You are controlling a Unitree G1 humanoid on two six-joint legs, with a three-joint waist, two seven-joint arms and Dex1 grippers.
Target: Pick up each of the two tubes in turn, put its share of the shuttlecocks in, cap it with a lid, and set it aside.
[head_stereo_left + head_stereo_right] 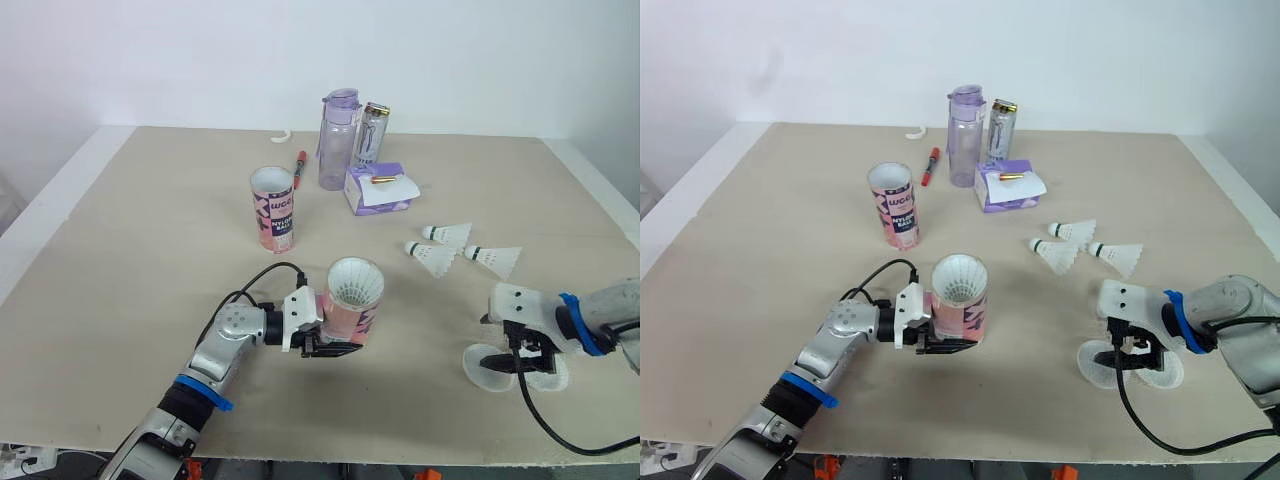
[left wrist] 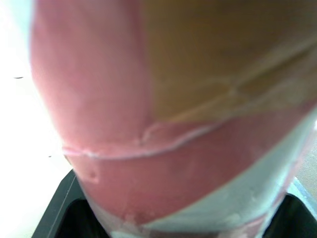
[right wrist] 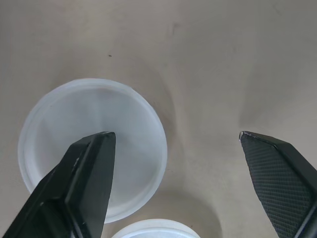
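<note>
Your left claw (image 1: 333, 346) is clamped on the pink tube (image 1: 352, 300), just above the bench (image 1: 150, 250), its mouth tilted up, likely for capping. Your right claw (image 3: 174, 136) gapes empty over a clear lid (image 3: 133, 124).

The left arm (image 1: 225, 345) was silver-grey metal, ringed by a blue band (image 1: 205, 393), with a black cable (image 1: 262, 276) looping to its white wrist housing (image 1: 300, 318). The right arm (image 1: 615, 305) wore a matching blue ring (image 1: 572, 322) and a white casing (image 1: 522, 305), trailing a black lead (image 1: 540, 415). The right gripper (image 3: 176, 135) had black wedge-shaped jaws, one cross-hatched.
</note>
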